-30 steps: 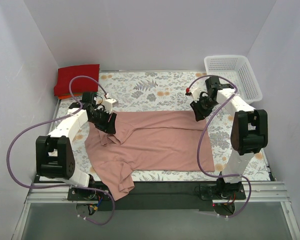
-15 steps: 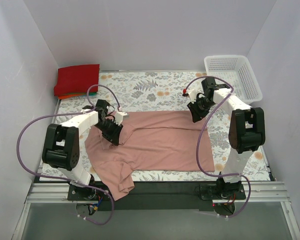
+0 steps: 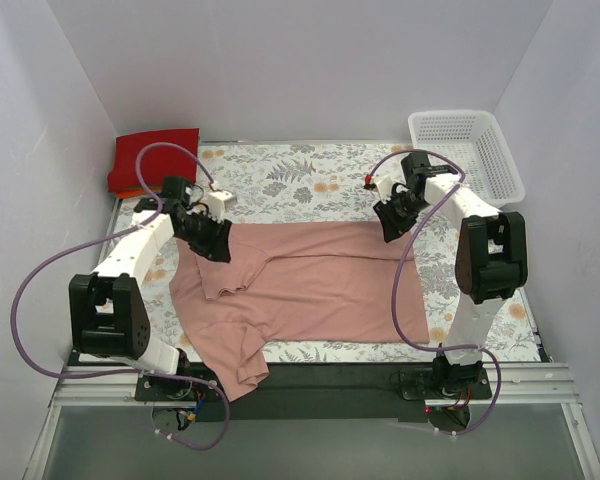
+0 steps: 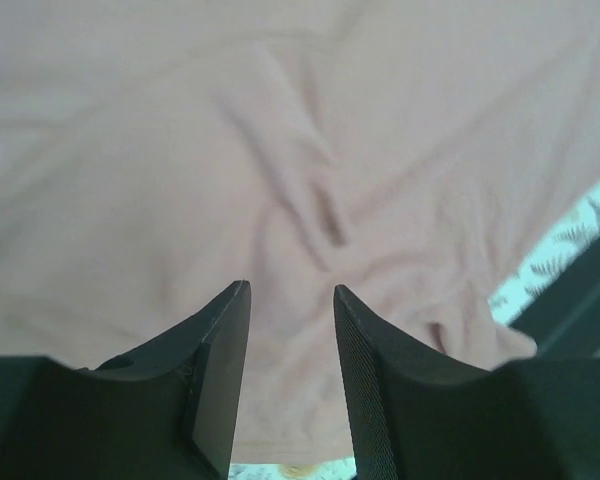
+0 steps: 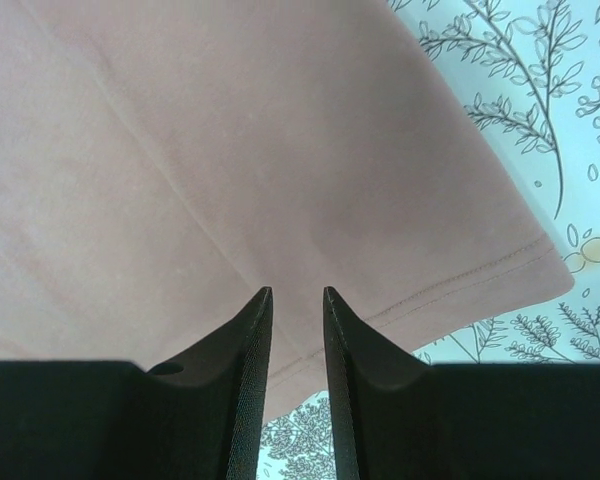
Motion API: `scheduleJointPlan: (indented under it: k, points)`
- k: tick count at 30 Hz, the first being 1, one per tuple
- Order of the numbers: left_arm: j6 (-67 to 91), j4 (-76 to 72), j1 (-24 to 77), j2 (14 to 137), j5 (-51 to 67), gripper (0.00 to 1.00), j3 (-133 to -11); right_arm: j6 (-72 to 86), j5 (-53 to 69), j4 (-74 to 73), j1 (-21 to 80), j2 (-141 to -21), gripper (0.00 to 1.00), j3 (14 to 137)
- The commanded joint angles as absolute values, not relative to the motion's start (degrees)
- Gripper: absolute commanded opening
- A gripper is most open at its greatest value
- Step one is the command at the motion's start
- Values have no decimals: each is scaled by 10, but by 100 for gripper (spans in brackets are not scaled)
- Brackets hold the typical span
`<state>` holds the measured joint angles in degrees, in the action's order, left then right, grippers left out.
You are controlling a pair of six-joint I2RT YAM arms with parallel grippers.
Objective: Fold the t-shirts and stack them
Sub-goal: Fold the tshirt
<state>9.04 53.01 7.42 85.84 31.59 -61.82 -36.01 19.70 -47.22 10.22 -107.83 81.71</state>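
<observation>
Left pincer (image 4: 290, 290), spread and empty, hangs over the wrinkled left end of the pink shirt (image 3: 310, 280). The right pincer (image 5: 297, 292), narrowly parted, is over its far right hem corner. The shirt lies spread on the floral-clothed bench (image 3: 300, 180) between white walls, with the red shirt (image 3: 155, 158) far left and the basket (image 3: 470, 150) far right; the left pincer has drawn back leftward since half a second ago.

Left arm (image 3: 130, 255) and right arm (image 3: 477, 210) wear white shells with black joint blocks, their bases (image 3: 175, 385) at 7 and 5 o'clock in the top view. A purple cable (image 3: 25, 300) loops off each. Black fingers (image 4: 215, 380) taper to wedges, one finely ribbed
</observation>
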Motion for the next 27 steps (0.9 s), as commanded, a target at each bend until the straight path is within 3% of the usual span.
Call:
scheduleJointPlan:
  k: [1, 4, 19, 27]
  points:
    - [148, 472, 1, 864, 324, 38, -668, -343, 207, -480, 105, -1089, 33, 851]
    - [169, 450, -43, 898, 305, 39, -680, -338, 201, -479, 105, -1099, 33, 856]
    - [262, 338, -51, 1055, 173, 38, -659, -300, 101, -417, 108, -1197, 29, 875]
    - [255, 338, -51, 1184, 154, 33, -799, -287, 25, -393, 108, -1282, 29, 967]
